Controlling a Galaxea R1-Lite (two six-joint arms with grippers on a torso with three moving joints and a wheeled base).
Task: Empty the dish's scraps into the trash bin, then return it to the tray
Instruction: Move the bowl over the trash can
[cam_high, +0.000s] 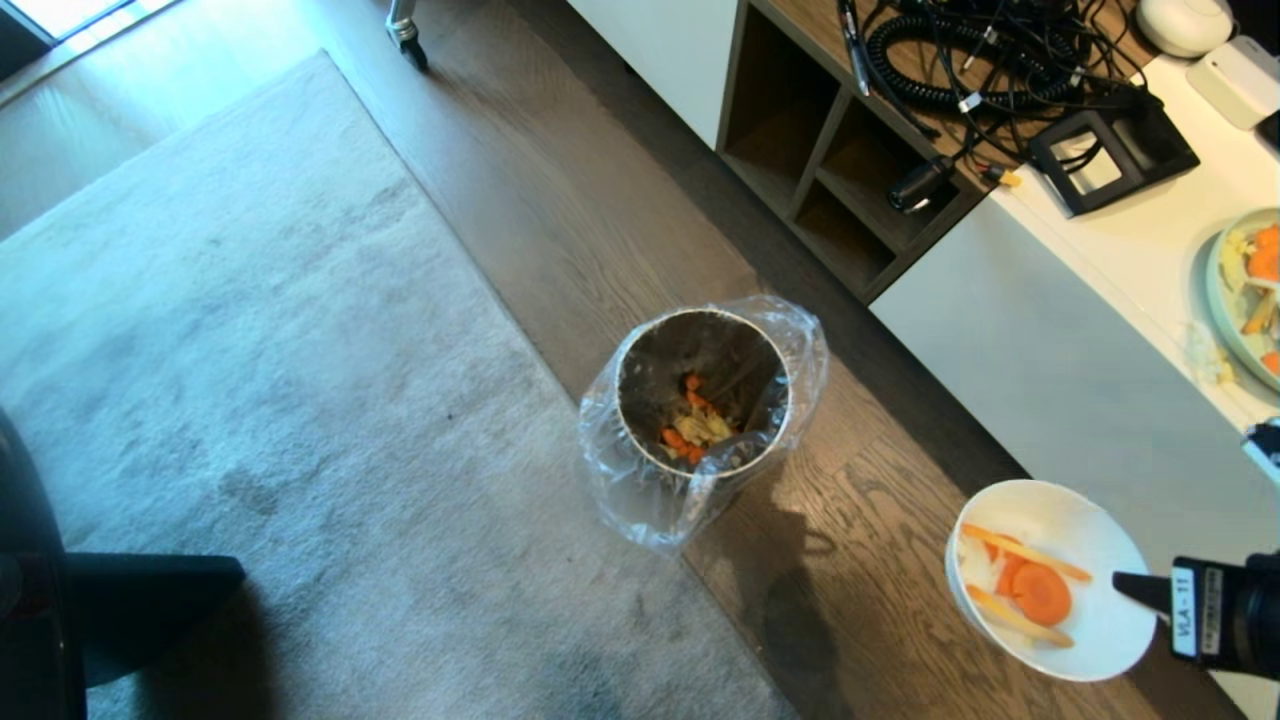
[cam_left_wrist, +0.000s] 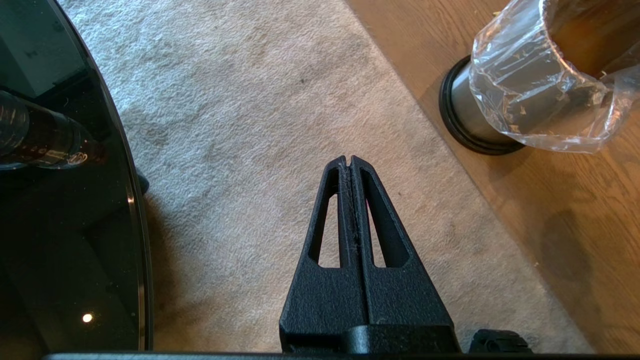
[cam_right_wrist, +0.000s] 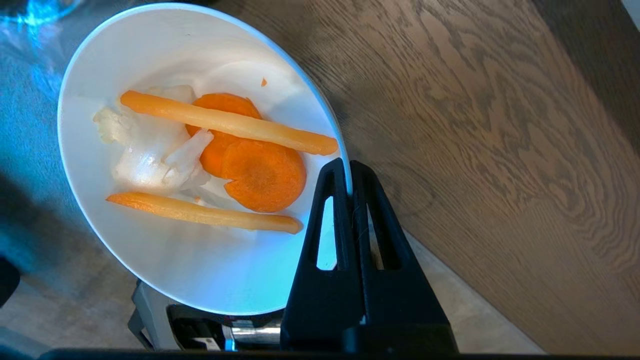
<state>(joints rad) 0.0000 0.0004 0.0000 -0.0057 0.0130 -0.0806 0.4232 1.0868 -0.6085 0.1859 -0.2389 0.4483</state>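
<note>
I am pinching the rim of the dish (cam_right_wrist: 165, 260) in my right gripper (cam_right_wrist: 348, 172), jaws closed on its near edge, and holding it in the air over the wooden floor (cam_high: 880, 520), beside the white cabinet (cam_high: 1050, 380). The white bowl is sitting a little tilted, with the scraps (cam_right_wrist: 215, 160), two orange strips, two carrot rounds and some pale peel, lying loose inside. I am judging this the carry step: the dish is well short of the trash bin (cam_high: 705, 395), so next I need to bring it over the lined mouth and tip it. My left gripper (cam_left_wrist: 350, 162) is hanging shut and empty over the rug (cam_left_wrist: 250, 100). Farther off, the bin is holding some scraps already.
</note>
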